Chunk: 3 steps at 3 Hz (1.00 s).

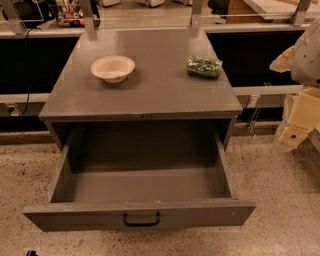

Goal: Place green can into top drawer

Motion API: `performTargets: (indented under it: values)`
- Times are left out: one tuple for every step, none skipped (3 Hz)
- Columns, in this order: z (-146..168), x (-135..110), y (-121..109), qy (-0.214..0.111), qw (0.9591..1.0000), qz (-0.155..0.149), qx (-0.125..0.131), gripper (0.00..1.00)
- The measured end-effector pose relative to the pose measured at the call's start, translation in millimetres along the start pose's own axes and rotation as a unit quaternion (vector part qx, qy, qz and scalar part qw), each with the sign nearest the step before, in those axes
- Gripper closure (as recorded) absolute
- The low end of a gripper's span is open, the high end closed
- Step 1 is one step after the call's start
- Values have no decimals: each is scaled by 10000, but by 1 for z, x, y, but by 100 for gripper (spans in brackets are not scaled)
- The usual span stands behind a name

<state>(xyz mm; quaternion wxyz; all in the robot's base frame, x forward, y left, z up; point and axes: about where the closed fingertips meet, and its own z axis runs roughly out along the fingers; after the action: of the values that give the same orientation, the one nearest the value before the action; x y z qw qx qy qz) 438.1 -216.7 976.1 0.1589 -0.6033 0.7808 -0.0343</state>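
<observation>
The green can (204, 66) lies on its side at the back right of the grey cabinet top (150, 95). The top drawer (145, 187) is pulled fully out towards me and nothing shows inside it. Its flat front carries a small black handle (141, 219). My gripper (296, 125) shows as cream-coloured parts at the right edge of the view. It hangs beside the cabinet, to the right of and below the can, apart from it and holding nothing that I can see.
A cream bowl (113, 68) stands at the back left of the cabinet top. Behind the cabinet runs a dark counter with metal posts (196, 15). Speckled floor (280, 200) lies to both sides of the drawer.
</observation>
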Motion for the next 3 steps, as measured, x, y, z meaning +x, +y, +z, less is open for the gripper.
performTargets:
  values:
    - [0, 0, 0, 0, 10000, -3, 2, 0]
    - [3, -9, -26, 20, 9991, -392, 169, 0]
    - [12, -19, -68, 123, 9955, -890, 291, 0]
